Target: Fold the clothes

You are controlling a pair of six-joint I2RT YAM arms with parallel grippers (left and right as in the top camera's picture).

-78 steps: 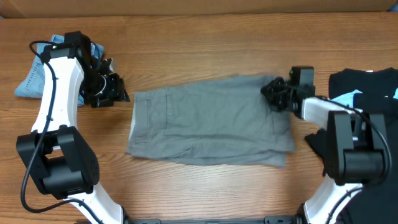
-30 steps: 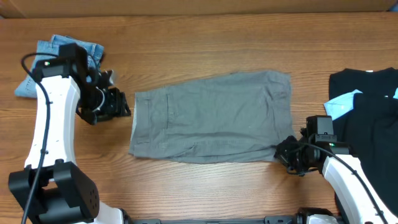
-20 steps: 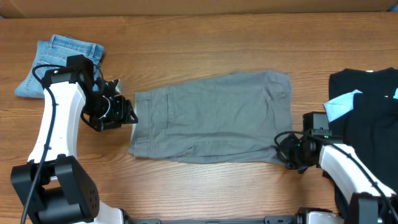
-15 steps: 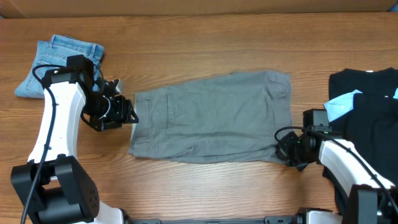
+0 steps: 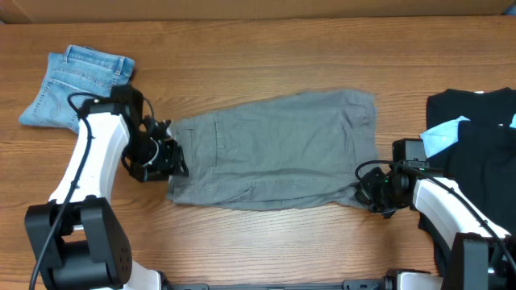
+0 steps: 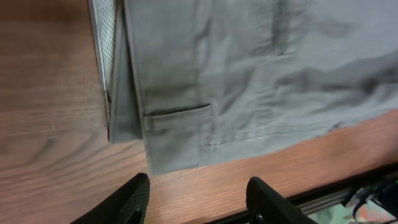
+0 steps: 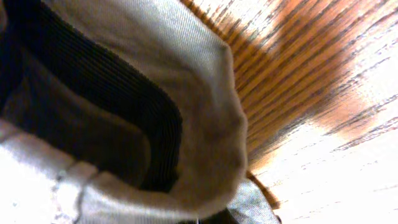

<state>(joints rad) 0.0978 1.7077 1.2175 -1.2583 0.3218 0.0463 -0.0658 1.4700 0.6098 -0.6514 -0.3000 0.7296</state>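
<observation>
Nearest the robot, at the near right hem corner of the grey shorts (image 5: 274, 149), the right jaws are clamped together on the cloth. The right wrist view is filled with a pinched fold of grey hem over bare counter (image 7: 323, 93).

Across at the near left corner, the left jaws stand apart, one finger (image 6: 134, 199) on either side of the waistband end, above it and gripping nothing. A strip of pale mesh lining (image 6: 109, 37) shows at the open waist. A second ago these jaws hung beside the middle of the waistband edge, and they have since dropped to the near corner. The right jaws were at the far right corner a little earlier and have come round to the near one.

My reading is that both near corners are being taken so the near edge can go over the far one. No fold is begun; the shorts lie flat mid-counter.

Farther off, denim shorts (image 5: 76, 84) sit far left and black garments (image 5: 476, 137) at the right edge, both apart from the grey pair.
</observation>
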